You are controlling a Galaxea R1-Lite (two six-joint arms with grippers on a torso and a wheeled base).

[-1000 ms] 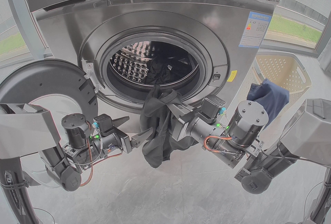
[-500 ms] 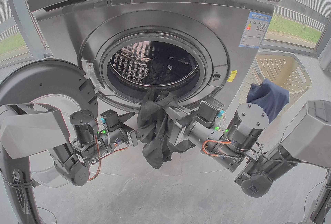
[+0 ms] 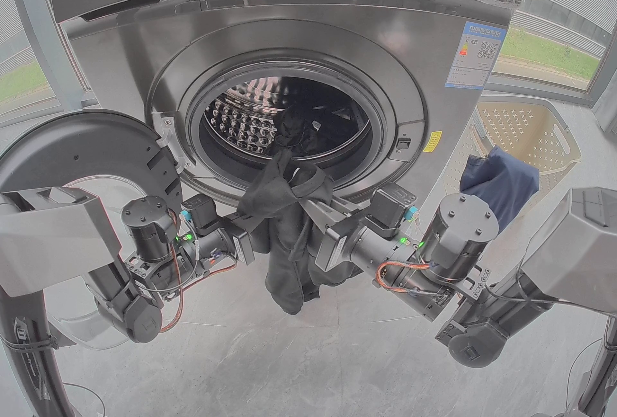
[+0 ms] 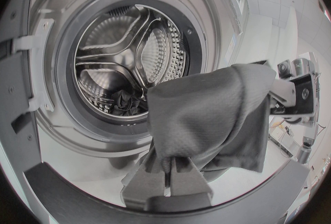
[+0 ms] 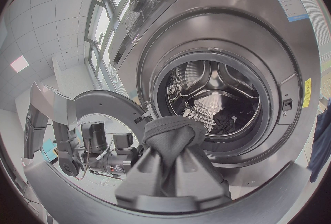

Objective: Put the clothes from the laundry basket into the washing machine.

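Washing machine (image 3: 308, 20): A large grey front-loader fills the space ahead of me. Its round opening faces my arms.
Door (image 3: 77, 148): It is swung fully open on my left, clear of the opening.
Laundry basket (image 3: 533, 129): A pale perforated basket stands to my right, just beside the machine. I cannot see its floor.
Drum (image 3: 250, 116): The shiny dimpled steel drum is open to view and mostly unfilled.
Dark grey garment (image 3: 289, 232): This is the piece in hand. It hangs in front of the opening's lower rim, its top bunched near the lip and its tail dangling toward the floor. All of it is outside the drum.
Blue garment (image 3: 504, 180): It is draped over the basket's near rim, and neither arm touches it.
Black clothing (image 3: 302, 129): A small dark heap lies at the bottom of the drum.
Right pincer (image 5: 172, 162): It is starting to open on a bunched fold at the top of the dark grey garment, below the opening.
Left pincer (image 4: 169, 169): It is closed on a lower fold of the same garment, on its left side.
Done: I judge at least 1 piece is loaded.
Left: The dark grey piece has to go over the lip and be let go. After that, at least the blue 1 remains.
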